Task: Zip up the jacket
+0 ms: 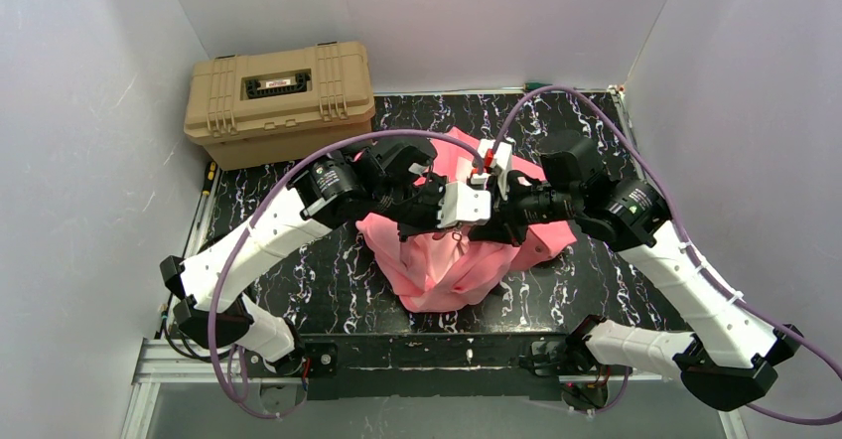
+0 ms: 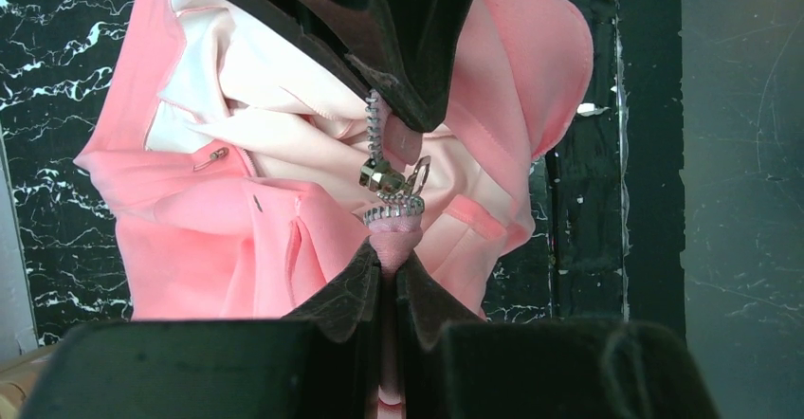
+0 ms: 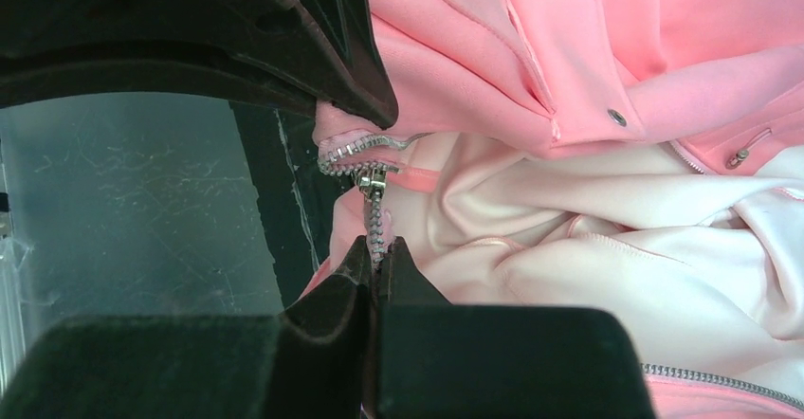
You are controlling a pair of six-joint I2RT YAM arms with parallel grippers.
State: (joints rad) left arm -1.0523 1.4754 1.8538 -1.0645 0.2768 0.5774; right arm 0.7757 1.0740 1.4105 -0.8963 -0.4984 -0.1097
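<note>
Nearest in top view, left arm (image 1: 263, 235) and right arm (image 1: 685, 275) meet mid-frame over jacket (image 1: 447, 270), bunched at centre of bench (image 1: 328, 280). Tan case (image 1: 283, 101) upper left, lid shut, contents unseen.

Left wrist: left gripper (image 2: 391, 260), lower centre, fingers clamped on pink hem (image 2: 396, 234) just below slider (image 2: 384, 177).

Right wrist: right gripper (image 3: 379, 253), lower centre, fingers pinched shut on toothed tape (image 3: 376, 229) beside slider.

Jacket judged light, soft, floppy; best held taut at hem, pulled by pull tab (image 2: 420, 174).

Tan case (image 1: 281, 101), black marbled tabletop (image 1: 318, 280)
</note>
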